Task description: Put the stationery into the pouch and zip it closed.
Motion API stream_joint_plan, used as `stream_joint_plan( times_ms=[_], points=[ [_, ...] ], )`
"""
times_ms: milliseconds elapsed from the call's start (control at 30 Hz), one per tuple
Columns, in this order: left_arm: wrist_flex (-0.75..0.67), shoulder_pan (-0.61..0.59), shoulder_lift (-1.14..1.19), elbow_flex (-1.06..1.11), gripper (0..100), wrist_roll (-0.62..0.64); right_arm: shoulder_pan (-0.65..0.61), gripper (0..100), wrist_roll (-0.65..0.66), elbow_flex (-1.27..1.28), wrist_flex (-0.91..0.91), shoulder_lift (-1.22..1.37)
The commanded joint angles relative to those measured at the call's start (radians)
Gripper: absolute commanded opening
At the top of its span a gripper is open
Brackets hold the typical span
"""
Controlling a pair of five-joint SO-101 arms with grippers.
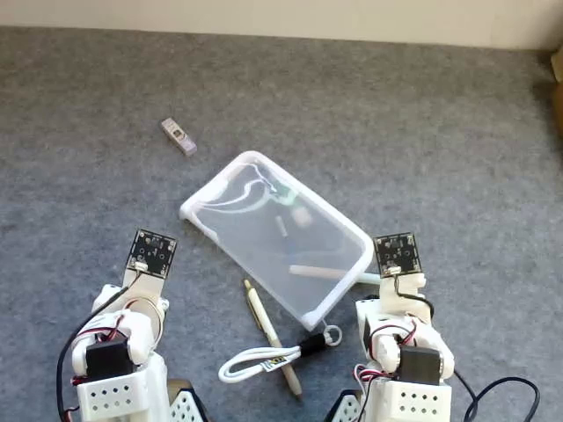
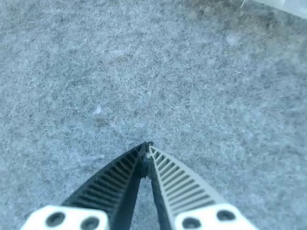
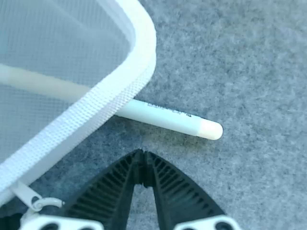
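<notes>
Pouch point(image 1: 277, 236) lies centre of worktop point(image 1: 422, 114), white pen point(image 3: 168, 116) poking past its corner (inside or under, unclear). Both jaws clenched, empty. Risk: nudging pen slides light pouch away; protruding pen blocks zip.

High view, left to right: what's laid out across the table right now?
Left arm → small grey stick-shaped item → clear pouch → right arm. The pen and white cord lie within the pouch's span, so I've left them out.
</notes>
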Motion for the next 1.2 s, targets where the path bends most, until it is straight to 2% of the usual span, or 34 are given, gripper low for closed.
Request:
stream_joint_plan(
  times_ms=[0, 200, 333, 533, 667, 867, 1000, 1167],
  points=[
    [0.006, -0.007, -0.007, 0.022, 1, 0.009, -0.012, 0.4, 0.005, 0.131, -0.004, -0.015],
    [0.006, -0.007, -0.007, 0.022, 1, 0.009, -0.01, 0.4, -0.002, -0.041, 0.056, -0.005],
    [0.006, -0.007, -0.007, 0.022, 1, 0.009, -0.015, 0.4, -0.104, -0.18, 0.117, -0.005],
    [0.006, -0.007, -0.007, 0.022, 1, 0.009, -0.116, 0.4, -0.117, -0.257, 0.151, 0.01],
    [0.006, -0.007, -0.007, 0.022, 1, 0.009, -0.168, 0.4, -0.167, -0.289, 0.145, 0.133],
    [0.006, -0.007, -0.007, 0.022, 1, 0.009, -0.308, 0.4, -0.25, -0.444, 0.143, 0.46],
    [0.006, -0.007, -0.007, 0.022, 1, 0.009, -0.364, 0.4, -0.296, -0.504, 0.03, 0.642],
    [0.006, -0.007, -0.007, 0.022, 1, 0.009, -0.374, 0.4, -0.334, -0.486, -0.143, 0.802]
  ],
)
